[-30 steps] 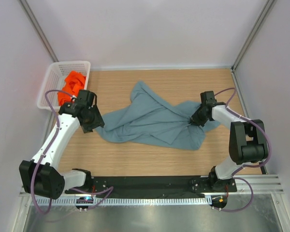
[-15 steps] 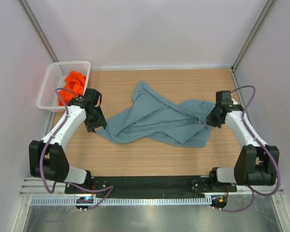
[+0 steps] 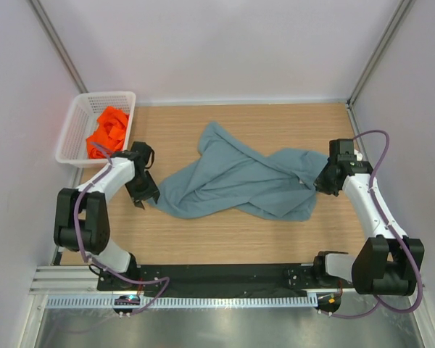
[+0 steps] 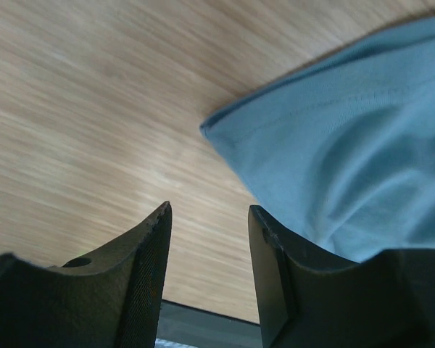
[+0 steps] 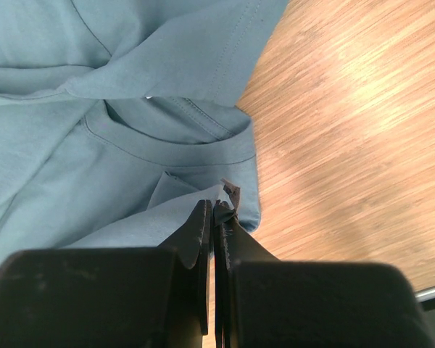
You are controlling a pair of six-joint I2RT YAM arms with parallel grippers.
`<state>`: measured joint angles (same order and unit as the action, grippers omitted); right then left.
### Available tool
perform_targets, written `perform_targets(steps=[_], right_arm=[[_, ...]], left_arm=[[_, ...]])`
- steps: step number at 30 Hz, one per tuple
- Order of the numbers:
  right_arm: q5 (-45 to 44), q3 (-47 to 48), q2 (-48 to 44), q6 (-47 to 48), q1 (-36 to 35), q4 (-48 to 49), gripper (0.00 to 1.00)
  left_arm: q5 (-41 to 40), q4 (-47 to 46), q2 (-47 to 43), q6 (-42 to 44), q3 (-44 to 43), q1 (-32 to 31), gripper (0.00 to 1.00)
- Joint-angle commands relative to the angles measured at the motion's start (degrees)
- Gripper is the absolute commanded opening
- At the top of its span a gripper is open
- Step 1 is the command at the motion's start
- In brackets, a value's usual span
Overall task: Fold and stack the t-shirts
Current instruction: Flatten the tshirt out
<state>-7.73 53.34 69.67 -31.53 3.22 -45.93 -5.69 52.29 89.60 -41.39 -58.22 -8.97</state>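
So the big plain grey-blue cloth t-shirt [image 3: 235, 181] is lying rumpled across the middle of the light wooden worktop [image 3: 275, 130]. It's stretched out left to right, with one floppy bit reaching toward the far edge. The right gripper [image 3: 322, 183] is at the shirt's right end, close to the right edge. In the wrist view its jaws are pinched tight together on a thin fold of the cloth's edge. The left gripper [image 3: 141, 194] sits at the shirt's left end. Its jaws are spread a fair bit with nothing between them, and the shirt's corner lies just ahead. The bright orange cloth t-shirt [image 3: 107, 132] is bunched up inside the white plastic lattice basket [image 3: 94, 96] at the far left corner.
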Motion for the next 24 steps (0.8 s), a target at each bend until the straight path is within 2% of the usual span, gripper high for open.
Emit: perform_targets(steps=[1,9,14,16,17,24], right_arm=[[0.34,0.18,-0.41,1.29,0.29,0.23,0.02],[2.19,0.18,0.38,1.03,0.29,0.67,0.02],[2.63,0.62,1.0,1.21,0.29,1.11,0.02],[2.72,0.62,1.34,1.29,0.29,1.02,0.01],[2.89,0.62,1.35,1.38,0.29,1.02,0.01],[5.0,2.03,3.1,0.51,0.2,1.37,0.02]], left_arm=[[-1.69,-4.39,2.67,0.07,-0.76,1.67,0.48],[-0.72,-9.31,7.69,-0.19,-1.2,2.38,0.45],[-2.83,-9.32,9.44,0.43,-3.39,2.56,0.42],[-2.83,-8.96,10.06,0.52,-3.66,2.47,0.38],[-2.57,-8.88,10.15,0.43,-3.49,2.47,0.32],[-2.57,-9.58,9.36,-0.19,-0.41,2.47,0.06]])
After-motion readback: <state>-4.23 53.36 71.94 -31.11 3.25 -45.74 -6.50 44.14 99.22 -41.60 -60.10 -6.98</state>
